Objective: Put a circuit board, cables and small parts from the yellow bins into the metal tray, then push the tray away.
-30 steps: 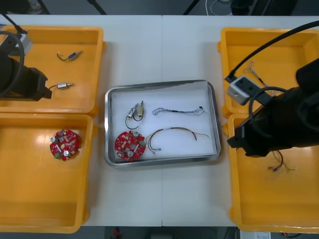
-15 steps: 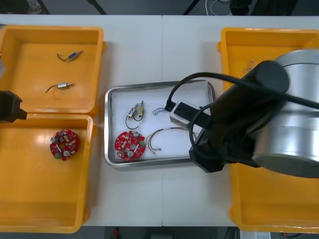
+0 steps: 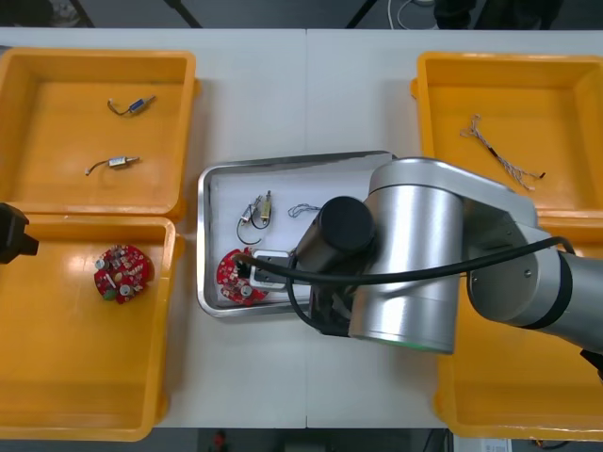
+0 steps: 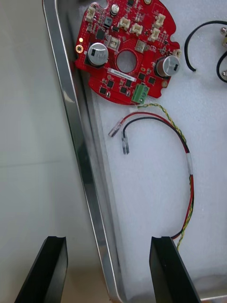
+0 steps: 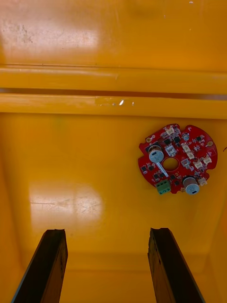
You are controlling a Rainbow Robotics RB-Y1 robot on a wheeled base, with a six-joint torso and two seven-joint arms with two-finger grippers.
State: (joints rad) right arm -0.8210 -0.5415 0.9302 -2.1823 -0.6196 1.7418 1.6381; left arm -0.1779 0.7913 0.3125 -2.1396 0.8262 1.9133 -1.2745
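Two sets of fingers, both spread wide, holding nothing. Right fingers (image 4: 47,270) straddle the metal tray's (image 3: 203,235) near rim, one over the desk (image 3: 283,94), one over the white inside by the red and yellow cable (image 4: 189,165); a circuit board (image 4: 125,52), blue and white cable (image 3: 303,209) and small metal parts (image 3: 259,209) lie in the tray too. Left fingers (image 5: 45,265) hang over the near left yellow bin (image 3: 57,377), a second board (image 5: 177,158) beyond them.

The table (image 3: 283,94) under me is pale and smooth, with a thin seam (image 3: 306,104) running from its far edge towards me. Beyond that edge lies a dark floor (image 3: 273,11), crossed by black struts (image 3: 187,13) and a white cord (image 3: 415,14).
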